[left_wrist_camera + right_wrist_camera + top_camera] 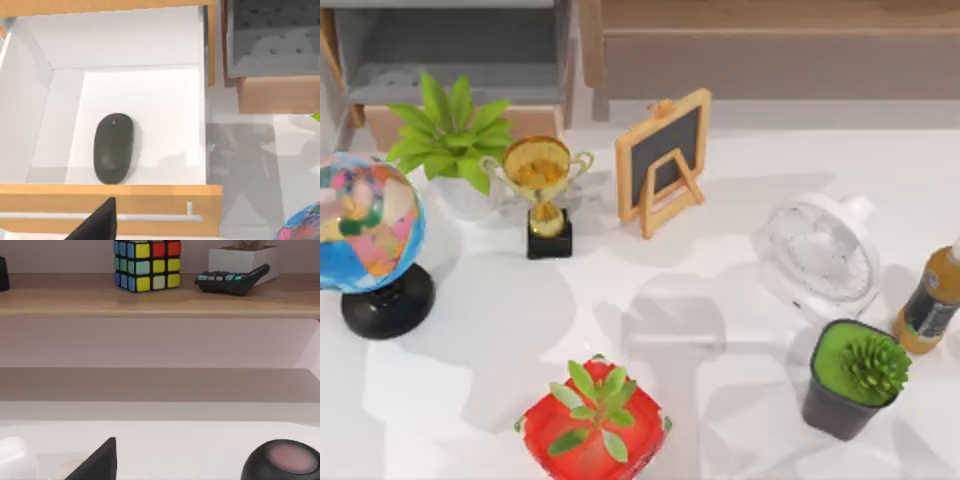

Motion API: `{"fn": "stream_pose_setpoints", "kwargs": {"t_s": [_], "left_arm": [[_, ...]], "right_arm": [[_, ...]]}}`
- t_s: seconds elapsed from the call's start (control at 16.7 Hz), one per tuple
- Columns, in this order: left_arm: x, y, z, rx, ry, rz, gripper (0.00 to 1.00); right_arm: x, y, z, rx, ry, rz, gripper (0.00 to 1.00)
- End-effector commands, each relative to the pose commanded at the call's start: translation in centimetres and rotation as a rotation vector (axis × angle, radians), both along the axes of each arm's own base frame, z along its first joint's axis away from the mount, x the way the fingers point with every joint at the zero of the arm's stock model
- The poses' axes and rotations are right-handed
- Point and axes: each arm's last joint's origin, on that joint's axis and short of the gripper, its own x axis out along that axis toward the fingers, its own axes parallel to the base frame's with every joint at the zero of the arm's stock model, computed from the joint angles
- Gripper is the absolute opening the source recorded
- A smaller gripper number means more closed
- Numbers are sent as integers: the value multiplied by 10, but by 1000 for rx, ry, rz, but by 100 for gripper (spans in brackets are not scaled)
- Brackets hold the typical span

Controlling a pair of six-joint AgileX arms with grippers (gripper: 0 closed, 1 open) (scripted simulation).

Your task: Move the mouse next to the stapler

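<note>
The smooth white table (pixel 720 300) is crowded with things: a bright painted globe on a black stand (pixel 365 235) at the left, a shiny gold trophy cup (pixel 540 180), a leafy green plant in a white pot (pixel 450 135), a small chalkboard in a wooden frame (pixel 662 155), a little white fan (pixel 820 255), a brown bottle (pixel 932 300) at the right edge, a spiky plant in a dark pot (pixel 855 375) and a small plant in a red pot (pixel 592 425). Behind the table are wooden shelves, and one wooden shelf (pixel 160 300) holds a colourful puzzle cube (pixel 146 264) and a black calculator (pixel 232 281). The dark grey oval mouse (pixel 113 147) is not on the table. It lies flat inside an open white drawer with a wooden front (pixel 110 202), near the front wall, probably stored there. The left gripper (pixel 97 225) hangs just above the drawer front, so it seems to be getting ready to reach in for the mouse. The right gripper (pixel 97 462) sits low over the table, facing the shelf, and looks idle. For both grippers I cannot tell how far the fingers are spread, and neither has hold of anything I can see. No stapler is in sight.
</note>
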Motion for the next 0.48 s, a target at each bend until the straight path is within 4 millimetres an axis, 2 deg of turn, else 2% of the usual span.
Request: {"fn": "stream_pose_setpoints", "kwargs": {"t_s": [0.12,0.24,0.36,0.48], "left_arm": [[54,20,4,0,142,12,100],[106,44,-7,-8,280,23,100],[149,69,-30,-24,411,31,100],[182,93,-61,-47,530,35,100]], "right_arm": [[0,0,0,0,0,0,100],[0,0,0,0,0,0,100],[0,0,0,0,0,0,100],[0,0,0,0,0,0,100]]}}
